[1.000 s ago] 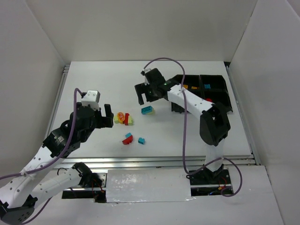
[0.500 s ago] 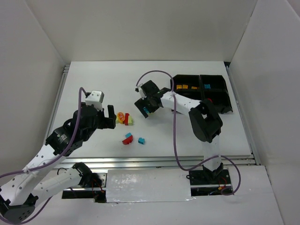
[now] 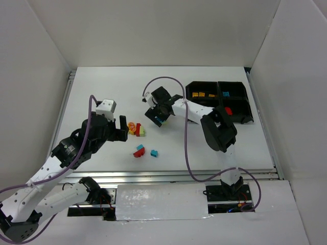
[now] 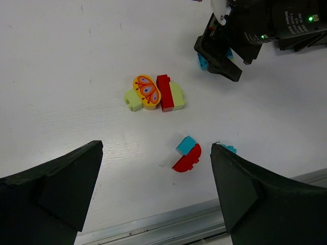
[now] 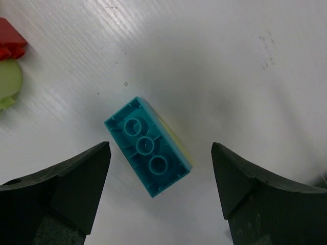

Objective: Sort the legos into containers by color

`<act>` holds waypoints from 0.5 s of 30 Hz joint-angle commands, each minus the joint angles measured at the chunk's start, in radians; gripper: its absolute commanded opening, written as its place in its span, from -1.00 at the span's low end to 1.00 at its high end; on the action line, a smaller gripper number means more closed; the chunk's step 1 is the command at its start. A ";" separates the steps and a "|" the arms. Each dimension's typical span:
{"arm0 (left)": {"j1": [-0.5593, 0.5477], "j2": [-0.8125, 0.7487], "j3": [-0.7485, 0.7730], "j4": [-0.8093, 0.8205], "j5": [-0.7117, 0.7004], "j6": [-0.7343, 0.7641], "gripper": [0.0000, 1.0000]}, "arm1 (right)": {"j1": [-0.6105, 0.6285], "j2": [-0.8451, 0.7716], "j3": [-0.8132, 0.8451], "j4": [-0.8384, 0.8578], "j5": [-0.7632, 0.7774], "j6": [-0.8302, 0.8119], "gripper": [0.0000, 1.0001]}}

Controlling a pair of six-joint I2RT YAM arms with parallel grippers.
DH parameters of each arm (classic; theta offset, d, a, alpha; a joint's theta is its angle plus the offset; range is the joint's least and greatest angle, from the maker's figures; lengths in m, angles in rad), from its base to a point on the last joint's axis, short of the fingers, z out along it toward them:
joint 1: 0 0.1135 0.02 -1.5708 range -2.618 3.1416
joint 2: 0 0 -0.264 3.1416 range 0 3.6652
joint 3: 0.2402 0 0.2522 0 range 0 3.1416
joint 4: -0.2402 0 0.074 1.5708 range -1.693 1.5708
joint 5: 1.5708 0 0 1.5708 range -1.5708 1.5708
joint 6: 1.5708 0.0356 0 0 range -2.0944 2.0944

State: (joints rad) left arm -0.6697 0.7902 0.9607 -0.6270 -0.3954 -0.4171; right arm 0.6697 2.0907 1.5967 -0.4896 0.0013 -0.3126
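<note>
Right wrist view: open right gripper [image 5: 160, 171] above a teal blue rectangular plastic brick [image 5: 148, 145].
Its jaws stand wide, holding nothing. The brick lies on the white table [image 5: 230, 61] between them, long axis diagonal to the closing line, seemingly with a pale yellow-green piece beneath. The left gripper [image 3: 121, 130], also open, is well apart; the black four-compartment plastic tray [image 3: 247, 104] lies further right.

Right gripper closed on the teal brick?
No, the teal brick lies on the table between the spread fingers, touching neither.
</note>
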 commanded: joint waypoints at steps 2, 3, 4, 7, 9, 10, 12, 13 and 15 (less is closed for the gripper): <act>0.004 -0.005 0.000 0.035 0.007 0.023 0.99 | -0.008 0.014 0.039 0.013 -0.076 -0.042 0.68; 0.004 -0.005 0.001 0.035 0.007 0.023 0.99 | -0.012 0.015 0.039 0.010 -0.093 -0.036 0.61; 0.004 -0.005 0.001 0.033 0.010 0.023 0.99 | -0.013 0.017 0.042 0.000 -0.107 -0.031 0.53; 0.004 -0.005 0.001 0.033 0.010 0.023 0.99 | -0.016 0.008 0.032 -0.001 -0.123 -0.002 -0.04; 0.004 -0.006 0.001 0.035 0.009 0.023 0.99 | -0.019 -0.029 0.000 0.012 -0.135 0.038 -0.32; 0.004 -0.005 0.001 0.035 0.012 0.023 0.99 | -0.019 -0.047 -0.016 0.043 -0.139 0.061 -0.42; 0.004 -0.005 0.001 0.035 0.013 0.021 0.99 | -0.021 -0.117 -0.081 0.081 -0.141 0.134 -1.00; 0.004 -0.002 0.003 0.036 0.013 0.021 0.99 | -0.021 -0.147 -0.110 0.141 -0.129 0.171 -1.00; 0.005 -0.002 0.004 0.035 0.012 0.014 0.99 | -0.031 -0.228 -0.176 0.183 -0.124 0.269 -1.00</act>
State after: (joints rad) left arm -0.6697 0.7910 0.9600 -0.6262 -0.3870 -0.4171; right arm 0.6518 2.0216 1.4689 -0.4179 -0.1143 -0.1898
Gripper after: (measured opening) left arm 0.994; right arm 0.438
